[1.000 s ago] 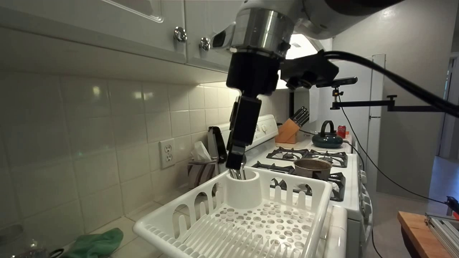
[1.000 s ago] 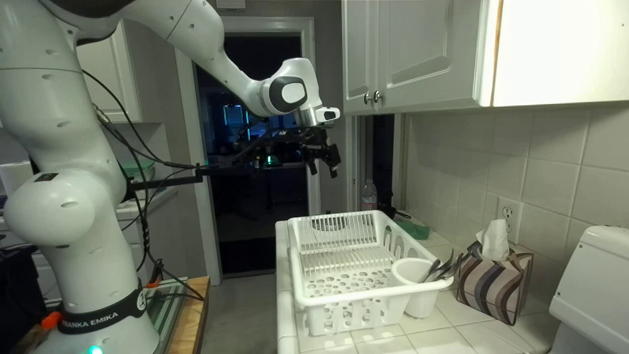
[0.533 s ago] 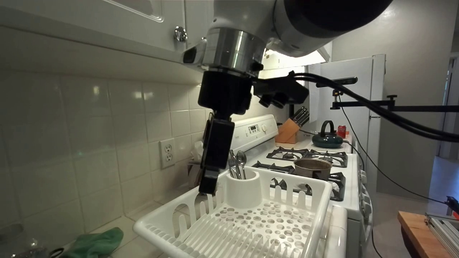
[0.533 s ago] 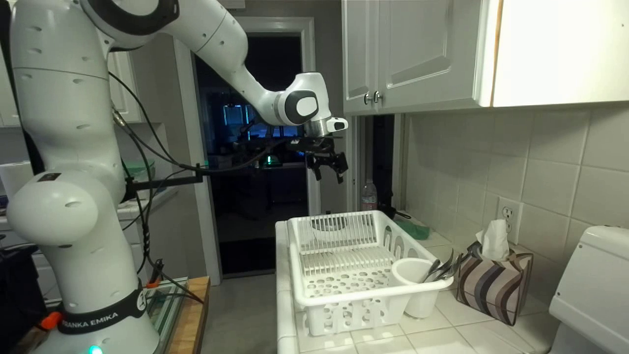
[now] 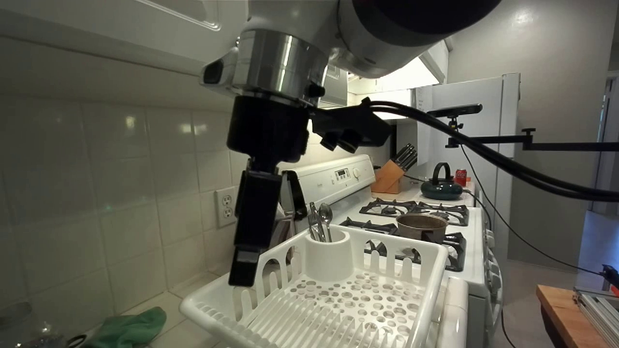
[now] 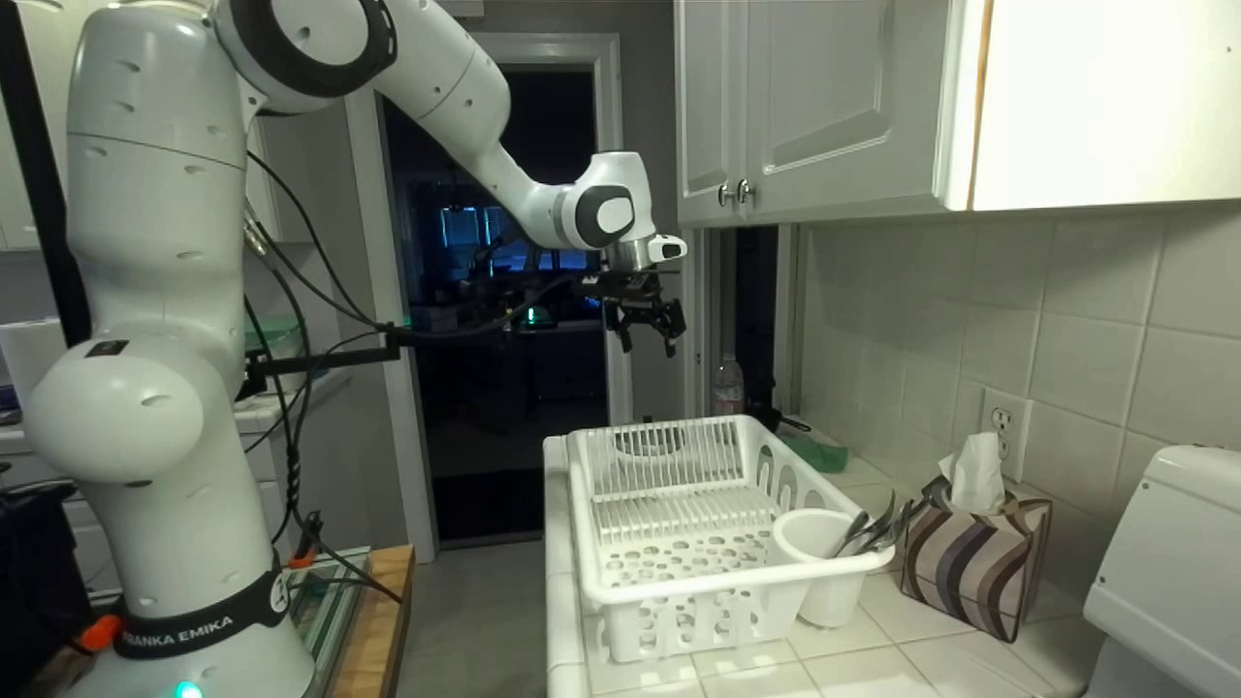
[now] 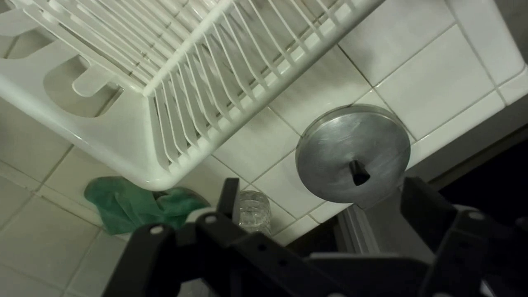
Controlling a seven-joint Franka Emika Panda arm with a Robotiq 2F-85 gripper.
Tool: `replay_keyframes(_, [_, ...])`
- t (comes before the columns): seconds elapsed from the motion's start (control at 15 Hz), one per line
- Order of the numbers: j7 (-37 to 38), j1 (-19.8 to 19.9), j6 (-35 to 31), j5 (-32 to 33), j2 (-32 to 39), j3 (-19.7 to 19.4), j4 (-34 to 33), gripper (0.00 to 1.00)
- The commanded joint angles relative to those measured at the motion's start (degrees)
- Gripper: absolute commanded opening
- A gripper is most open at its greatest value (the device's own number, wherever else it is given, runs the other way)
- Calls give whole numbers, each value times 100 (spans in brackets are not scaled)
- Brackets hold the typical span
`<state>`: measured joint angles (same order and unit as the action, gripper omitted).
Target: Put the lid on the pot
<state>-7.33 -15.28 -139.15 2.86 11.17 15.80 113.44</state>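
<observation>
Lying on the white tiles at the counter's edge is the round grey metal lid (image 7: 348, 140), its small black knob (image 7: 359, 172) facing up in the wrist view. My gripper (image 7: 321, 183) is open, its fingers spread wide on either side of that view with nothing between them. It hangs well above the counter, apart from the lid. In an exterior view the gripper (image 6: 650, 347) shows beyond and above the dish rack. The dark brownish pot (image 5: 420, 231) stands uncovered on a front burner of the stove, far from the gripper.
A white dish rack (image 5: 437, 290) with a cutlery cup (image 5: 329, 261) stands between lid and stove. A green cloth (image 7: 136, 202) and a clear glass object (image 7: 253, 210) lie near the lid. Upper cabinets (image 6: 824, 116) overhang the counter. A kettle (image 5: 441, 188) sits on the counter beyond the stove.
The arm has swung away from the stove side, past the cutlery cup, toward the rack's slatted end, and come somewhat lower. The gripper has stayed open. Rack and pot are unmoved.
</observation>
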Motion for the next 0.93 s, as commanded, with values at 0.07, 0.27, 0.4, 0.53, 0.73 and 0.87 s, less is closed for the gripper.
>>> replay_keyframes(0.07, [-75,-146,413,251,343,-2,-470,100])
replay_keyframes(0.27, [-91,-243,638,302,377,25,-629,100])
replay_keyframes(0.4, [-93,-314,836,346,413,47,-719,100])
replay_keyframes(0.53, [-89,-378,1017,390,509,58,-808,100])
replay_keyframes(0.73, [-91,-451,1228,463,695,51,-958,100])
replay_keyframes(0.87, [-110,-485,1320,520,830,40,-1070,100])
